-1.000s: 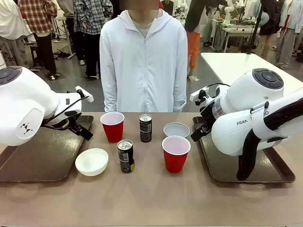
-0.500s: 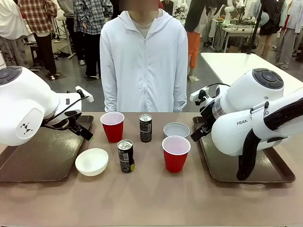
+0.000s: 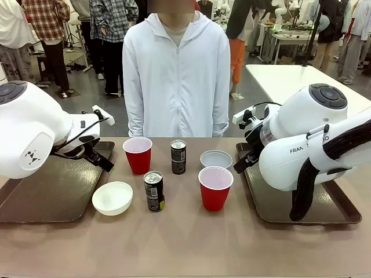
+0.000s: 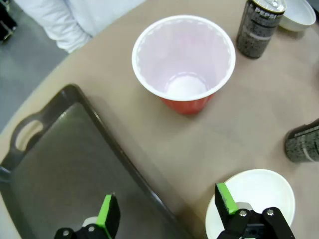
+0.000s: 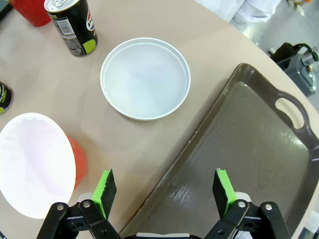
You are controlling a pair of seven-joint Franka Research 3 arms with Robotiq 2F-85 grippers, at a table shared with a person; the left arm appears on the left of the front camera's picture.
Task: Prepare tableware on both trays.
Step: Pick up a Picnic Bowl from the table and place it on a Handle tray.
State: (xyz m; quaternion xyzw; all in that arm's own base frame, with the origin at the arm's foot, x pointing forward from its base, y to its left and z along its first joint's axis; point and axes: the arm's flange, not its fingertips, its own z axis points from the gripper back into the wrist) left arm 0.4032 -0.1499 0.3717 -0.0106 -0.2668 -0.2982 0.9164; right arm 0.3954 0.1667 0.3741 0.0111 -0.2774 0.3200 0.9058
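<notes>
Front view: the left dark brown plastic tray [image 3: 46, 197] and the right dark brown plastic tray [image 3: 269, 205] lie at either end of the tan counter [image 3: 185, 243]. All the tableware stands between them: the far red plastic cup [image 3: 138, 155], the far small black drink can [image 3: 178, 157], the pale grey-blue bowl [image 3: 216, 158], the near red plastic cup [image 3: 215, 188], the near small black drink can [image 3: 153, 191] and the white bowl [image 3: 112, 198]. The pieces stand close together, so an arm sweeping in low would probably topple a can or a light cup.

Left wrist view: the left pincer [image 4: 167, 209] gapes wide and holds nothing, above the left tray's right rim, with the white bowl just beside one finger. Coming straight down, that finger could strike the bowl's edge and flip it.

Right wrist view: the right pincer [image 5: 164, 190] is also spread and empty, above the right tray's left rim. The shallow grey-blue bowl offers little to pinch; a grip on its thin lip may slip, and squeezing a cup hard could crush it.
</notes>
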